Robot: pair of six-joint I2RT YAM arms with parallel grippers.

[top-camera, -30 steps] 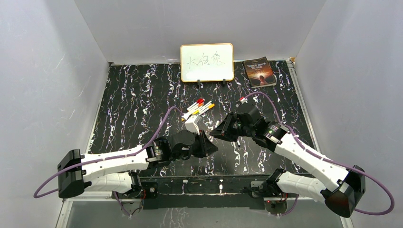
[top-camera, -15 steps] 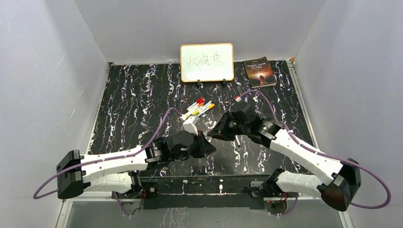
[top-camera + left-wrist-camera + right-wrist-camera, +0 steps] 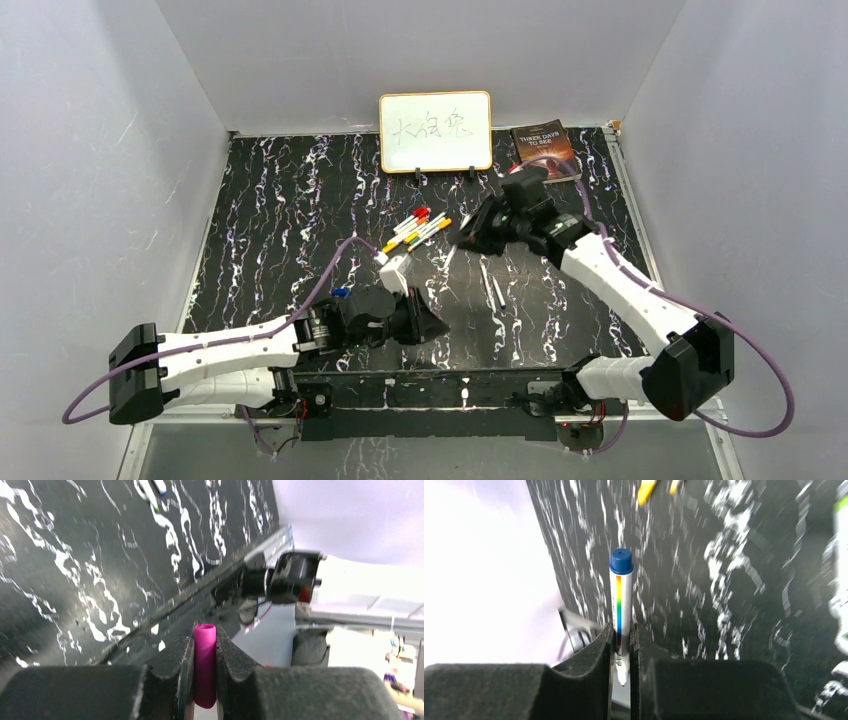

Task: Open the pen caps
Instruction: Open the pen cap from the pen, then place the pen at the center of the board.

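Top view: the arms are standing apart, the left gripper [image 3: 425, 322] hanging low near the near edge of the table [image 3: 270, 220] and the right gripper [image 3: 465, 238] reaching toward the back, just right of the heap of pens [image 3: 420, 225]. Two loose pens [image 3: 490, 283] are lying between the grippers. Left wrist view: the fingers are pinching a magenta cap [image 3: 205, 655], its open end poking out past the tips, with the table's front edge lying close below. Judgement: a release here is risking the cap rolling off that edge, since nothing is stopping it. Right wrist view: the fingers are clamping a pen [image 3: 620, 590] by its lower end, the blue-ended barrel sticking far out over the blurred tabletop. Judgement: so short a grip is inviting the pen to pivot or slip during a swing, and a drop from height is likely to send it rolling into the heap.
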